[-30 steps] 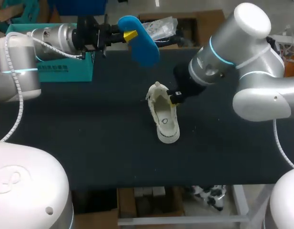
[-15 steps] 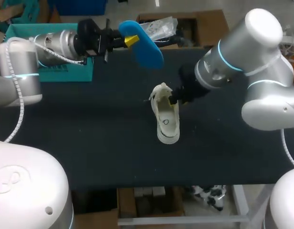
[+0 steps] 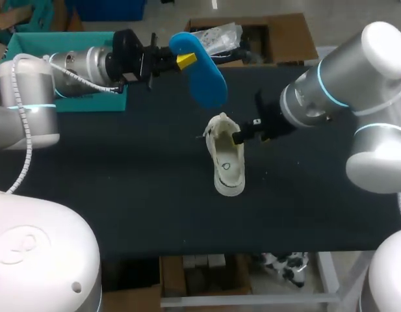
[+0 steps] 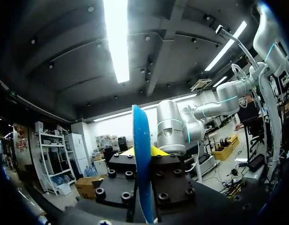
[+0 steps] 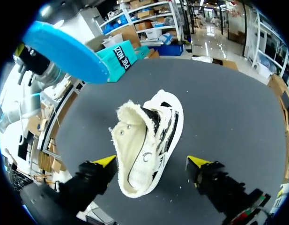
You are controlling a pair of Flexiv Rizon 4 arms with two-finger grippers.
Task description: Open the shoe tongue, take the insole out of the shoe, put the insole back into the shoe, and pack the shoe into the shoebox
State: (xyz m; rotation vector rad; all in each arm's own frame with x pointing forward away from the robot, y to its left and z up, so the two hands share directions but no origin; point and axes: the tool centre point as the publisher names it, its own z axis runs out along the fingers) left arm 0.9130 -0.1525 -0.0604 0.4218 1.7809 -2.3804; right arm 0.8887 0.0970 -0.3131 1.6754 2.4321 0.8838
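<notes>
A bright blue insole (image 3: 201, 73) is shown above a cream shoe (image 3: 226, 159), which is marked with black along its side and with a small dark ring inside. The table (image 3: 122, 188) under the shoe is coloured blue-black. The shoebox (image 3: 96, 103) beyond the shoe is coloured teal, and the fingertips (image 5: 106, 161) beside the shoe yellow.

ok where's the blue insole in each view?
Head view: insole held in the air, beyond the shoe.
Left wrist view: insole edge-on, clamped in the left end effector.
Right wrist view: insole aloft, past the shoe.
Shared landmark: the left end effector gripping it.
</notes>
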